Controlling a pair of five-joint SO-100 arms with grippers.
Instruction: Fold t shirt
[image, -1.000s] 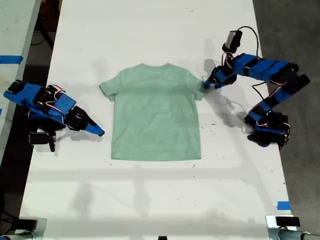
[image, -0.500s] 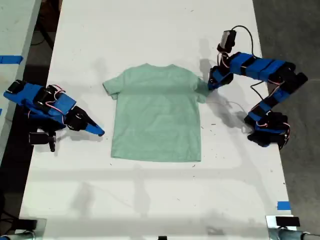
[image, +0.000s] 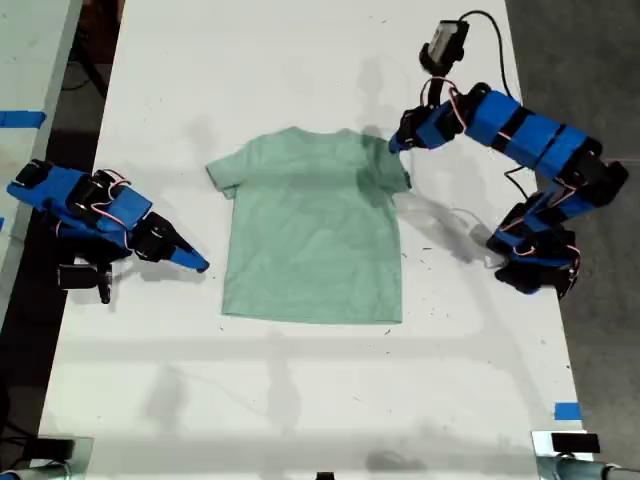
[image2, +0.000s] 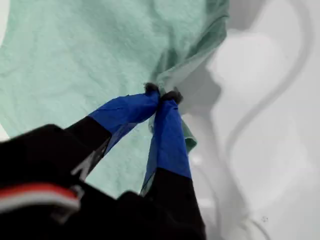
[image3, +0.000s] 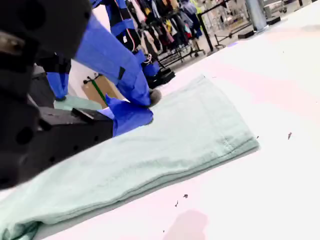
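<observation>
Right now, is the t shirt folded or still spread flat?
Mostly spread flat. The t shirt lies open on the table; only one sleeve is lifted, pinched by my first end effector.

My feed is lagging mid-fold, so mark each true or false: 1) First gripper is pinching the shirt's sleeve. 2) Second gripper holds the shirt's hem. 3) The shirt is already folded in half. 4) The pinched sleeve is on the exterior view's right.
1) True: my first gripper is shut on a sleeve of the shirt.
2) False: my second gripper grips nothing; it is beside the shirt.
3) False: the shirt lies almost flat, only that sleeve lifted.
4) True.
</observation>
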